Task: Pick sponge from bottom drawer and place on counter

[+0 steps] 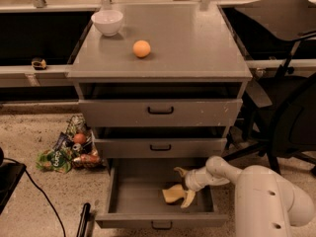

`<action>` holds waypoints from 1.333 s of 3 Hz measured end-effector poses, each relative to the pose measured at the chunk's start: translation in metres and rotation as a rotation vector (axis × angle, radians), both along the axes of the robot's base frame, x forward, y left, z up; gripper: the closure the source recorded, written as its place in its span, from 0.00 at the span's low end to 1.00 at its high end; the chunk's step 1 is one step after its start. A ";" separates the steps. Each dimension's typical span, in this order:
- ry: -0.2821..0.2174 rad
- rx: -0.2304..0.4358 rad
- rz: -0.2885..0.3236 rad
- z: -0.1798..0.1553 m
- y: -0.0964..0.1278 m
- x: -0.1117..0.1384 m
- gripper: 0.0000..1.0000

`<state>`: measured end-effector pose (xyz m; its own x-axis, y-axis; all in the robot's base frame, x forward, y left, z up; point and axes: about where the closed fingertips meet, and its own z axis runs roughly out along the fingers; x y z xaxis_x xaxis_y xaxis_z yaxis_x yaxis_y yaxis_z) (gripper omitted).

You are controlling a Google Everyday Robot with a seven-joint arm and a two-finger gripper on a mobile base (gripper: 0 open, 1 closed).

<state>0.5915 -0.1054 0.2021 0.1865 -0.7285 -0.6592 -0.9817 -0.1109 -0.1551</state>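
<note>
The bottom drawer [133,194] is pulled open at the foot of the grey cabinet. The pale yellow sponge [172,194] lies on its floor toward the right. My gripper [183,187] reaches into the drawer from the right, its white arm coming in from the lower right. Its fingers are spread, one [179,172] above the sponge and one [189,199] at the sponge's right edge. The sponge still rests on the drawer floor. The counter [197,43] is the cabinet's flat grey top.
An orange ball [141,49] and a white bowl [107,21] sit on the counter. The two upper drawers [160,111] are slightly open. A pile of snack bags and cans [69,149] lies on the floor at left. A black chair [289,112] stands at right.
</note>
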 end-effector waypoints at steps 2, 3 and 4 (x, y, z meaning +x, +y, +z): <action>-0.003 -0.015 0.014 -0.047 0.013 0.020 0.00; 0.012 -0.012 0.011 -0.068 0.015 0.024 0.18; 0.029 -0.023 0.000 -0.086 0.013 0.024 0.42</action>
<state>0.6152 -0.0927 0.1162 0.1674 -0.7434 -0.6475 -0.9857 -0.1139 -0.1241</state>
